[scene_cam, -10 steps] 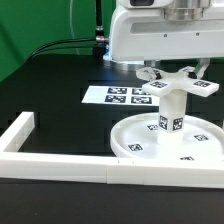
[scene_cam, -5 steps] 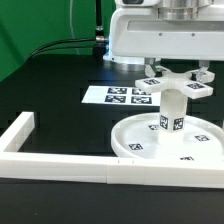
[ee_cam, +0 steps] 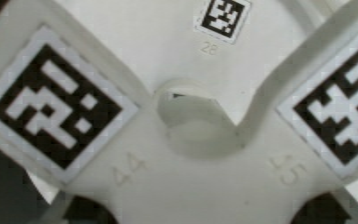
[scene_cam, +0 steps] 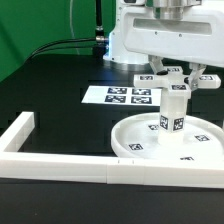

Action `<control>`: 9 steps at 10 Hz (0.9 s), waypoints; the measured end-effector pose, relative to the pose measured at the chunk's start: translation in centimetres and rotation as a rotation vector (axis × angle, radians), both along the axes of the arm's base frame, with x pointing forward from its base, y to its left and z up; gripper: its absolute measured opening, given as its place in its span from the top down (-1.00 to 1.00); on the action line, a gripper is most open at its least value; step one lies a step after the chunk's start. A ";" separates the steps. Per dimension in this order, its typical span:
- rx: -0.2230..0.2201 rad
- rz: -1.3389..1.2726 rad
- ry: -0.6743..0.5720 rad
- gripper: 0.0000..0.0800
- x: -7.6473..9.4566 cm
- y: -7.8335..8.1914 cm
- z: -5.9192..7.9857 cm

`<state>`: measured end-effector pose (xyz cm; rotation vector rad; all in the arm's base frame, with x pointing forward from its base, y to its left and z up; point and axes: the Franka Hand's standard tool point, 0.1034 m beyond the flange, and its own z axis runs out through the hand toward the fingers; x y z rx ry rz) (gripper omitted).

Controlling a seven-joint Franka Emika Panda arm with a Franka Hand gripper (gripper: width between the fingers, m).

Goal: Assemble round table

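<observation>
Your cross-shaped piece [scene_cam: 178,83], bearing square black-and-white tags [ee_cam: 55,95], caps the leg [scene_cam: 173,112] upright in the disc [scene_cam: 130,143] on the desk [scene_cam: 50,100]. You can't tell whether the fingers [scene_cam: 168,68] above it are gripping. The marker board [scene_cam: 113,95] lies just beyond.

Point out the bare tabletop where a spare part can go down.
Bare black table lies between the long white square-bar frame, the marker board and the large rimmed white round disc. Crowded: the exterior view's right, where the short white cylinder leg stands on the disc under the white cross-shaped piece.
</observation>
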<state>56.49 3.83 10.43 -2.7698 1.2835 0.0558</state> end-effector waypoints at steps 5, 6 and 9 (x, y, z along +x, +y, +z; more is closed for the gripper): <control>0.011 -0.492 0.040 -0.12 0.0 0.0 -0.1; 0.012 -0.514 0.054 -0.12 0.1 0.0 -0.1; 0.036 -0.700 0.078 -0.12 0.1 0.3 -0.1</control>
